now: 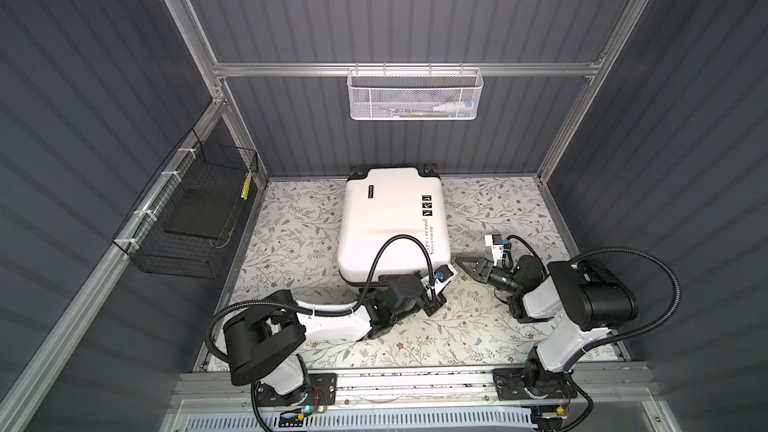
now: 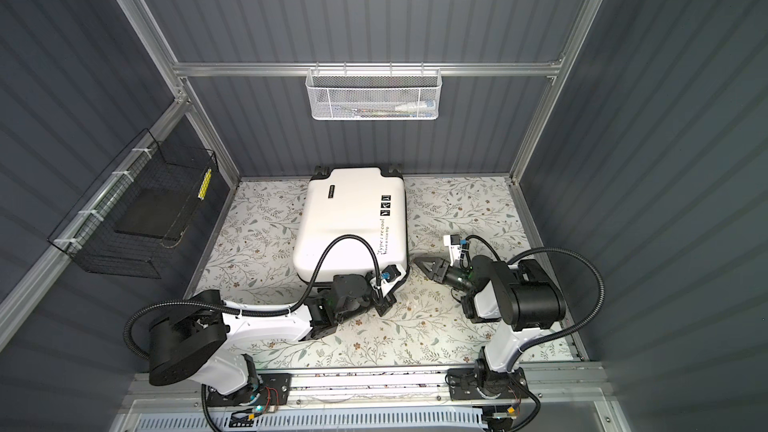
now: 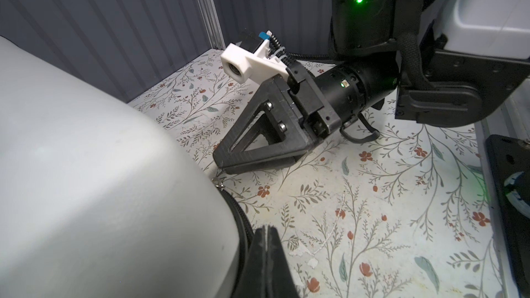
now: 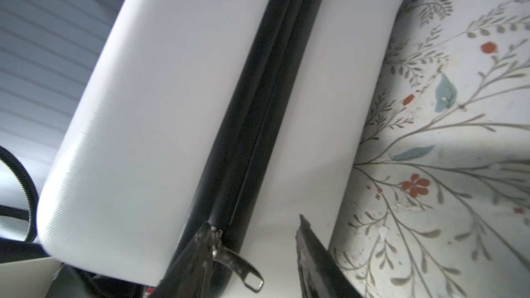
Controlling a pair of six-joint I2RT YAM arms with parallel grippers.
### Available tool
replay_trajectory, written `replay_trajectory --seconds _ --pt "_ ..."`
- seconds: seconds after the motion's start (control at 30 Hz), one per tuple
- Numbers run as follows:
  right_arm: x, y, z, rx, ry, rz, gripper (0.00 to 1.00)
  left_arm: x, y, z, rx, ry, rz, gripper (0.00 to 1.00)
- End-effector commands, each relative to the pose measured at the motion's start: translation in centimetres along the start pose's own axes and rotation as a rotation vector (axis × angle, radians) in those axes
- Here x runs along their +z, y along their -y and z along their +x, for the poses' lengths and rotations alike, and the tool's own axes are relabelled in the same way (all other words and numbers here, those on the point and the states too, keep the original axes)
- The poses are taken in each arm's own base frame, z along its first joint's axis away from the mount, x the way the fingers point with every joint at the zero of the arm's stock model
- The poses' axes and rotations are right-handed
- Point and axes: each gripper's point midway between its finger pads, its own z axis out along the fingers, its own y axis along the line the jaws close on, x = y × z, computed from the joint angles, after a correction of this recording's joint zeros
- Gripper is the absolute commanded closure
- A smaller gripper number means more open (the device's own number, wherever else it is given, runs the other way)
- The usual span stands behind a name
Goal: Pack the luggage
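On the floral worktop (image 1: pixel 511 326) the luggage (image 1: pixel 386 218) is laid flat, white shell up and lid down, about mid-worktop and toward the back wall, with its wheels pointed at that wall. Lettering and three little square marks are seen along its right edge in both top views.

The left gripper (image 3: pixel 267 233) is tucked in low at the near right corner of the luggage, just beside the black zipper band (image 4: pixel 266 104). Whether it's actually touching can't be told. Its jaws are clenched tight, and nothing is seen pinched between them.

The right gripper (image 1: pixel 462 261) is pointed at that same corner from the right, tips just short of the shell. Its jaws are parted a bit: in the right wrist view one finger (image 4: pixel 312 262) is seen well off to one side, and the zipper pull (image 4: pixel 248 272) is dangling loose next to it, not gripped. In the left wrist view the pull is spotted right under the gripper's tips. The band is done up along the side facing the right arm, with the slider at the corner.

Off the worktop, a white mesh basket (image 1: pixel 413 95) is hung on the back rail with a few small things in it. A black wire basket (image 1: pixel 187 218) is strapped to the left wall with a dark flat pad inside.
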Motion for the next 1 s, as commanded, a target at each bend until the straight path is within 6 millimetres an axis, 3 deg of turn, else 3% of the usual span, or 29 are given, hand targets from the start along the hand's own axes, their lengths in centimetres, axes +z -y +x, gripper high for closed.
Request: replay_trajectory --seconds 0.0,0.13,0.4,0.6,0.97 --pt "0.3 -2.1 0.2 -0.056 -0.038 -0.074 0.49 -0.7 1.4 -1.0 -0.004 0.029 0.050 1.00" --pt "0.7 -2.9 0.6 -0.054 -0.069 -0.104 0.48 -0.7 1.3 -1.1 -0.002 0.032 0.048 1.00" --pt "0.9 -2.6 1.8 -0.023 -0.104 -0.106 0.50 -0.7 1.4 -1.1 0.001 0.032 0.050 1.00" --pt "0.8 -2.3 2.1 -0.009 -0.104 -0.097 0.61 -0.7 1.3 -1.2 0.000 0.034 0.047 1.00" --pt "0.2 -1.5 3.5 0.033 -0.111 -0.063 0.65 -0.8 1.2 -1.4 0.004 0.038 0.043 1.00"
